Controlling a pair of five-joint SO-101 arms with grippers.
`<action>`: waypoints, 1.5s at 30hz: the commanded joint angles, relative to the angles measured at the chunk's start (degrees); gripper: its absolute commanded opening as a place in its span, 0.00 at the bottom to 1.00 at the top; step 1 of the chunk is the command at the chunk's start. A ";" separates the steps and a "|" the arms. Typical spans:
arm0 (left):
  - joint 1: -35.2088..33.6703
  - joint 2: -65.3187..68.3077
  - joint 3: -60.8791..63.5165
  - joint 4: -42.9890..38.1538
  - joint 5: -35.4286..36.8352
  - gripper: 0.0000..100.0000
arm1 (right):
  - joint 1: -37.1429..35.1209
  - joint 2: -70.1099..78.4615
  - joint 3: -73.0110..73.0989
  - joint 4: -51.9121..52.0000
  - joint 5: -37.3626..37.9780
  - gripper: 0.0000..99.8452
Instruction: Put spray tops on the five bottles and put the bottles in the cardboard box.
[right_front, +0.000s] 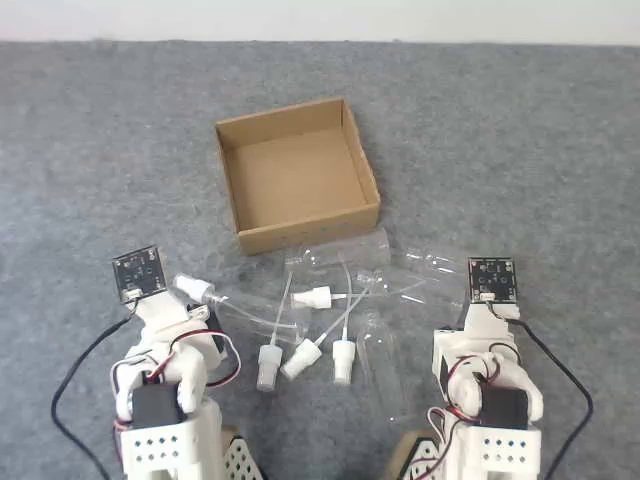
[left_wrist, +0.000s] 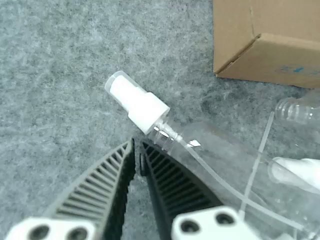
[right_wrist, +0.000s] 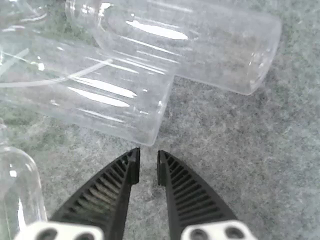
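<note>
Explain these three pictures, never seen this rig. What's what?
Two robot arms sit side by side at a grey carpeted table. The high view looks down from a fixed camera. The other two come from a camera on each arm's wrist. On the table are an open cardboard box, clear bottles lying on their sides, and loose white spray tops with thin tubes. One bottle by the left arm already wears a spray top. The left gripper is nearly shut beside its neck. The right gripper, slightly open, points at two bottles. Neither holds anything.
</note>
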 joint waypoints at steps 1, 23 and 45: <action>0.00 -0.79 -0.75 0.26 -0.35 0.01 | 0.84 -0.75 1.23 0.31 -0.26 0.02; 0.00 -0.79 -0.75 0.26 -0.35 0.01 | 0.84 -0.75 1.23 0.31 -0.26 0.02; 0.00 -0.79 -0.75 0.26 -0.35 0.01 | -0.57 -0.75 1.23 0.31 -0.26 0.02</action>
